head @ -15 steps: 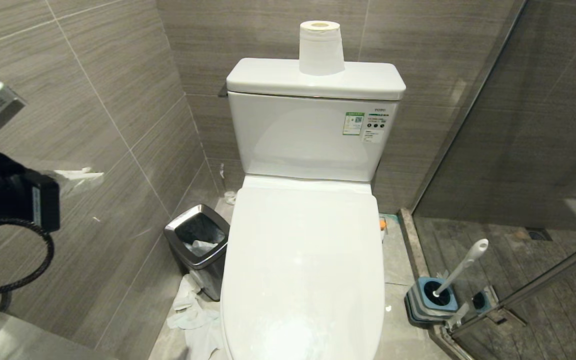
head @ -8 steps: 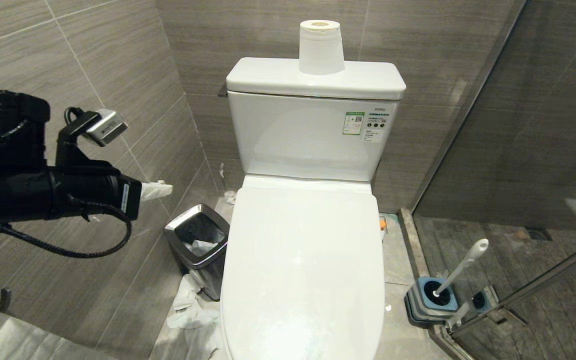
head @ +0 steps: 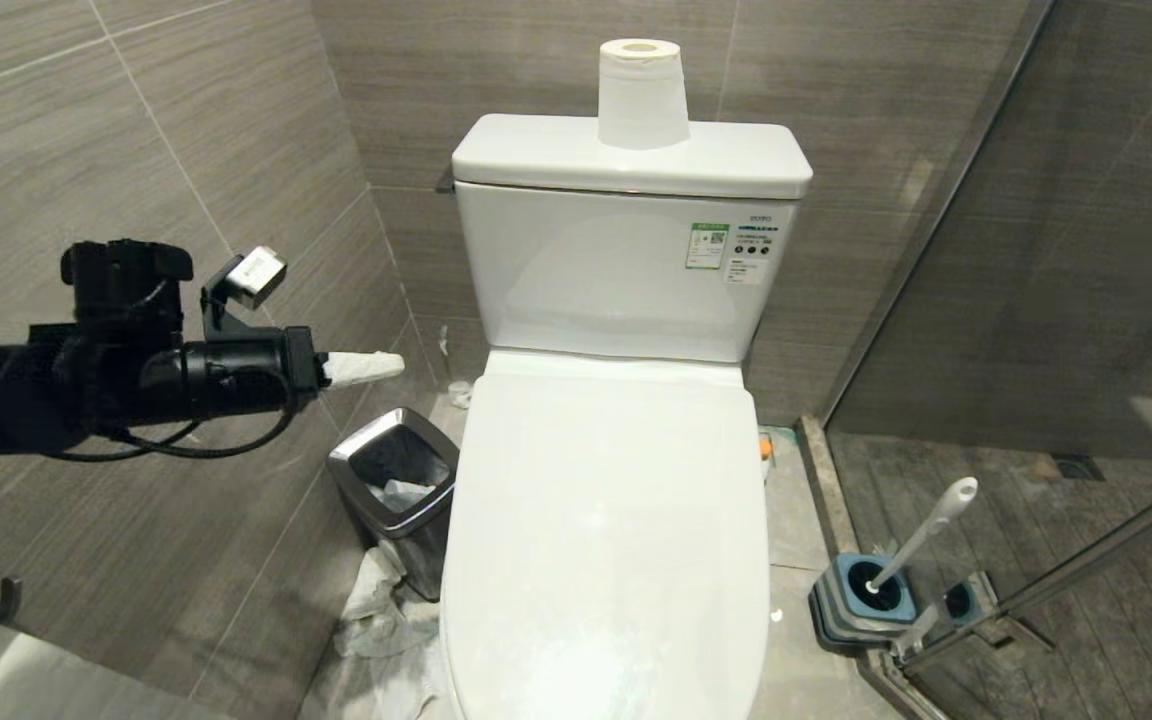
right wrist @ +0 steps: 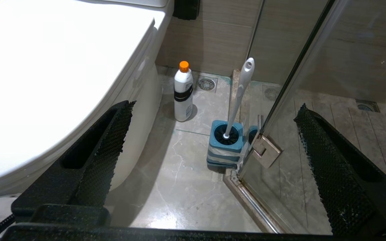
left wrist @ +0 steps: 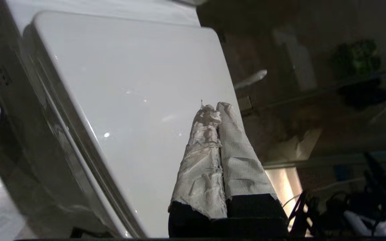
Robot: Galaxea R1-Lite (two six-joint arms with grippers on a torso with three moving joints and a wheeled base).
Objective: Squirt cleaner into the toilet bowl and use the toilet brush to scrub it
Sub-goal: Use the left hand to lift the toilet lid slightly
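White porcelain: the toilet bowl (head: 604,520) is sitting dead centre in the head view with its lid down, so the basin is staying hidden and no cleaner streaks are showing anywhere.
Toilet brush: the toilet brush (head: 921,540) is leaning in its blue holder (head: 861,598) on the floor to the right of the bowl, right against the glass shower door (head: 1086,300).
Bottle, right wrist view only: a white bottle with an orange cap (right wrist: 183,91) is standing on the floor between the bowl's side and the brush holder; in the head view only a speck of orange is peeking past the lid edge.
Left gripper: the left gripper (head: 364,367) is hanging out in the air left of the bowl, above the bin (head: 398,490), fingers (left wrist: 240,157) wrapped in white paper and pressed together with nothing between them.
Right gripper: the right gripper (right wrist: 209,160) is only showing in its own view, fingers spread wide and empty, looking down at the floor between bowl and brush.
Edges and room: the bin is sitting just beside the bowl's left edge with crumpled tissue (head: 386,620) on the floor in front of it, so the left is looking tight; the strip on the right is narrow too, boxed in by the door.
Up top: a toilet roll (head: 642,95) is standing on the tank lid (head: 556,160).
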